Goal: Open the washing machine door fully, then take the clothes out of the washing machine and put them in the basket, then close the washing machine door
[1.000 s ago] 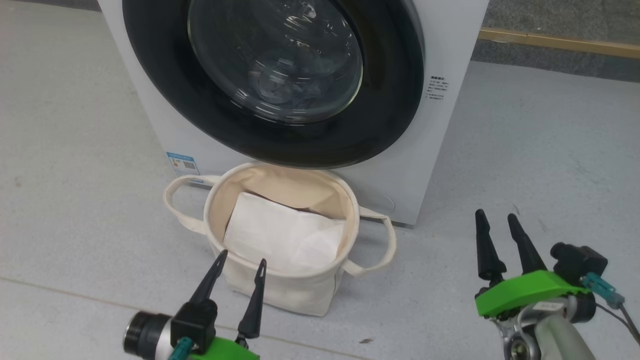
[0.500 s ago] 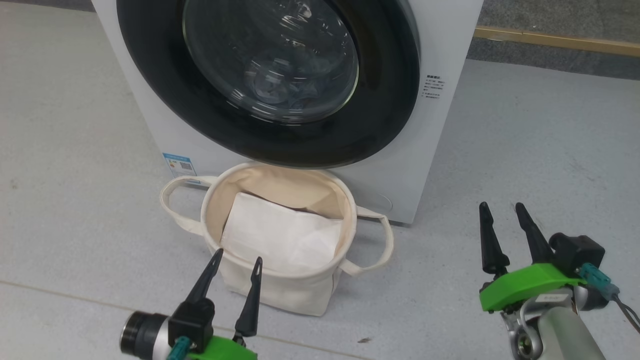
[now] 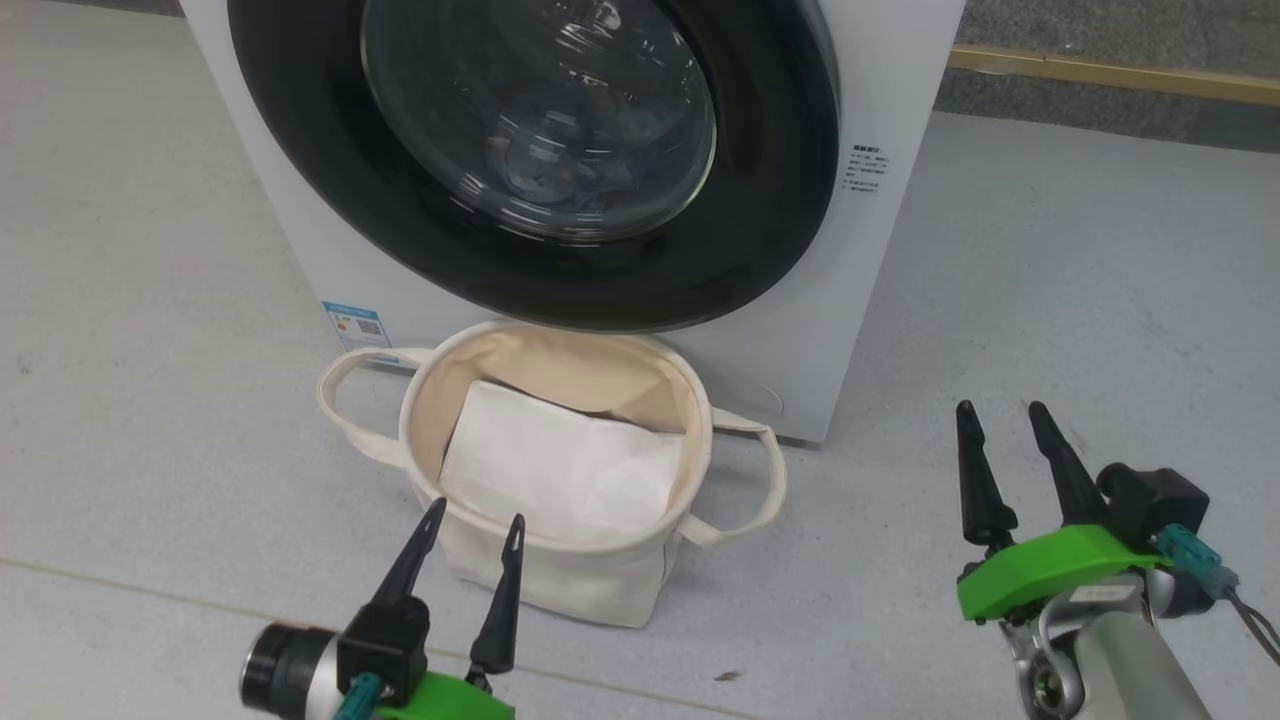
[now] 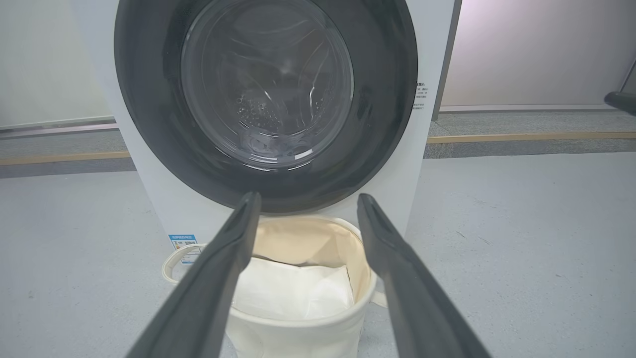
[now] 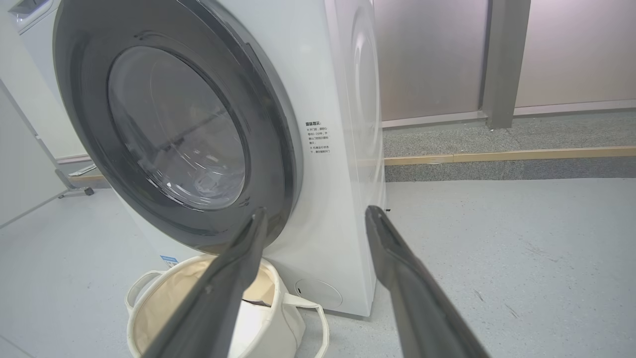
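I see a white washing machine (image 3: 885,70) with a glossy black-rimmed door (image 3: 310,180), a cream basket (image 3: 560,585) holding a white sheet (image 3: 560,475), on a grey floor (image 3: 1050,300).

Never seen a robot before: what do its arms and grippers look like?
Both the left gripper and right gripper have two long, black, tapering fingers on a bright green mount, beside a black block with a teal plug. The right has a cable and pale forearm.
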